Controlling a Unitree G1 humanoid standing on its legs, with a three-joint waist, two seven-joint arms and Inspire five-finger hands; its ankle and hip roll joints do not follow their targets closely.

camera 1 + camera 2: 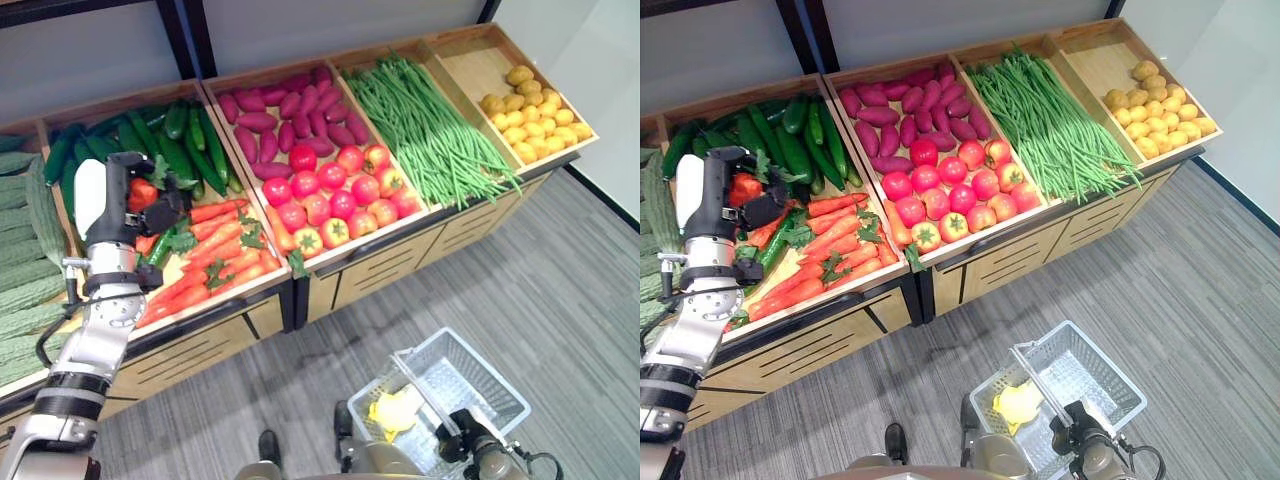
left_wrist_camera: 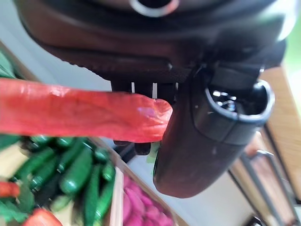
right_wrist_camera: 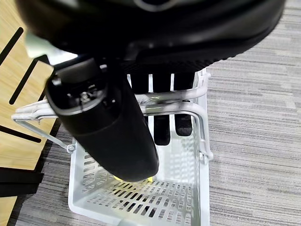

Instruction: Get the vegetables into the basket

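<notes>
Left eye view: the produce stand runs across the back, and the white basket hangs well apart from it, low on the robot's right, its handle gripped by the right hand. The left hand, over the carrot bin at the stand's left end, is closed on a carrot. Judged from this, the carrot must travel right and down to the basket, which already holds a yellow item.

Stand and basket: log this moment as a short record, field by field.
left hand: shut on a carrot, raised above the carrot bin
right hand: shut on the basket handles
basket: white, hanging from the right hand before the stand, something yellow inside
bins, robot's left to right: cucumbers, purple tubers with tomatoes nearer, green beans, yellow produce
task state: carrot not yet in basket
</notes>
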